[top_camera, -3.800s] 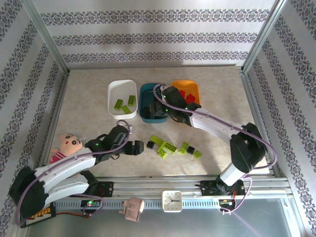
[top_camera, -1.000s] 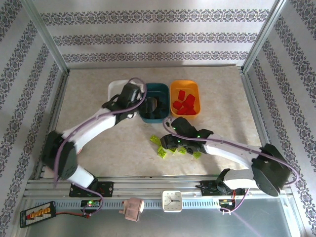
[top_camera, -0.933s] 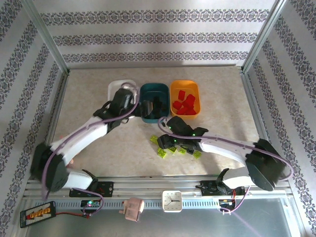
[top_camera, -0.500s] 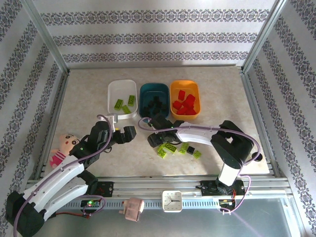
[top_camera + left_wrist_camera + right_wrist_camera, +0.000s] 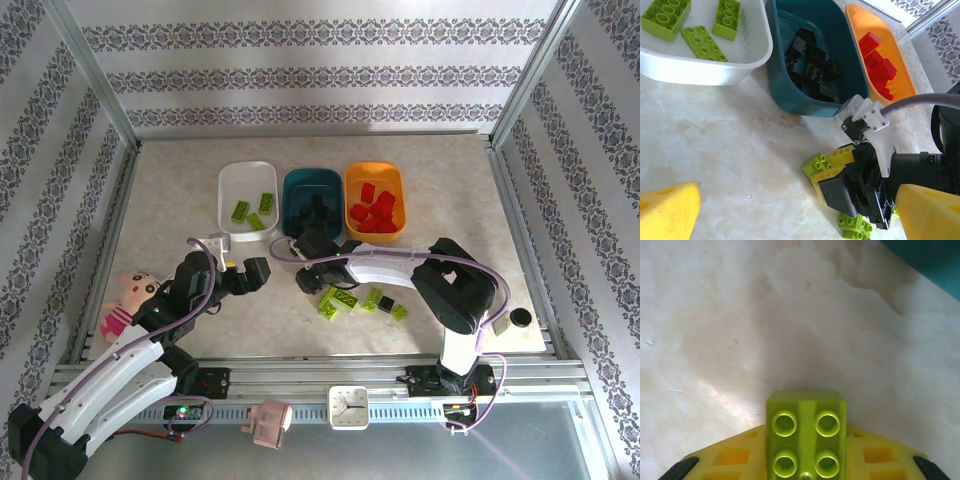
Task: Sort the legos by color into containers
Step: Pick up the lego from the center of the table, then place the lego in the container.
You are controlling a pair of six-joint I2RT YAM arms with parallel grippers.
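Note:
My right gripper is shut on a lime green lego low over the table, at the left end of the loose pile. The left wrist view has that brick between the right gripper's yellow fingers. More green legos and a black one lie on the table. The white container holds green legos, the teal container black ones, the orange container red ones. My left gripper is open and holds nothing, left of the pile.
A cartoon doll lies at the near left beside my left arm. A small clock sits on the front rail. Bare tabletop lies between the tubs and the back wall.
My left arm has drawn back from the teal container to the near left, with its gripper open. My right gripper has shifted to the pile's left end and shut on a green lego.

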